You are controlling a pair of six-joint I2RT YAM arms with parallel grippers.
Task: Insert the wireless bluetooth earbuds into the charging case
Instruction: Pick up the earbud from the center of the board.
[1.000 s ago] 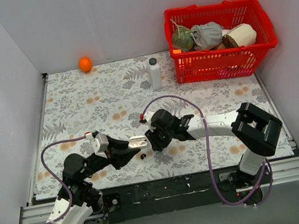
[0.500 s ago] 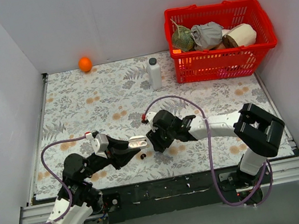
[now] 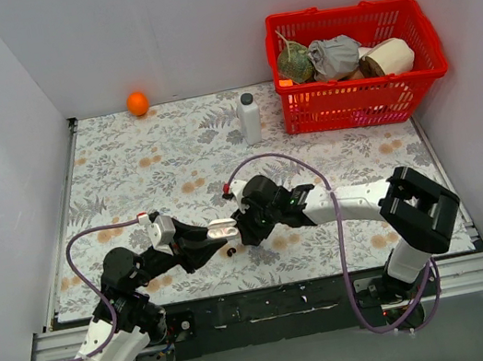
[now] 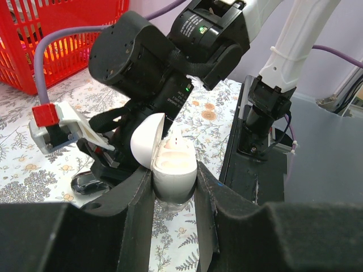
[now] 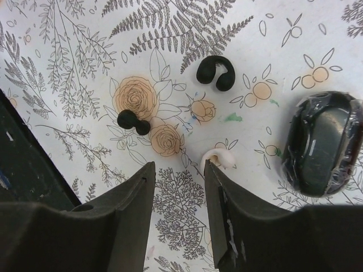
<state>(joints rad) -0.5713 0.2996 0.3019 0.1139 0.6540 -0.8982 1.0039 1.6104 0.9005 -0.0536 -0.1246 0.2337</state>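
My left gripper [image 4: 173, 190] is shut on an open white charging case [image 4: 170, 164], lid up, with a whitish earbud [image 4: 174, 136] sitting in it; the case also shows in the top view [image 3: 223, 229]. My right gripper [image 5: 178, 170] is open and empty, low over the mat. A whitish earbud [image 5: 221, 160] lies just off its right fingertip. Two black earbuds [image 5: 216, 73] [image 5: 133, 122] lie further out. A black case [image 5: 322, 140] lies at the right. In the top view the right gripper [image 3: 246, 226] is beside the white case, and a black earbud [image 3: 231, 251] lies below it.
A red basket [image 3: 359, 94] with several items stands at the back right. A white bottle [image 3: 249, 119] stands left of it. An orange ball [image 3: 137, 102] lies at the back left. The right arm's purple cable [image 3: 266, 159] loops over the mat.
The right gripper has shifted slightly left, closer to the white case. The left arm has stayed still.
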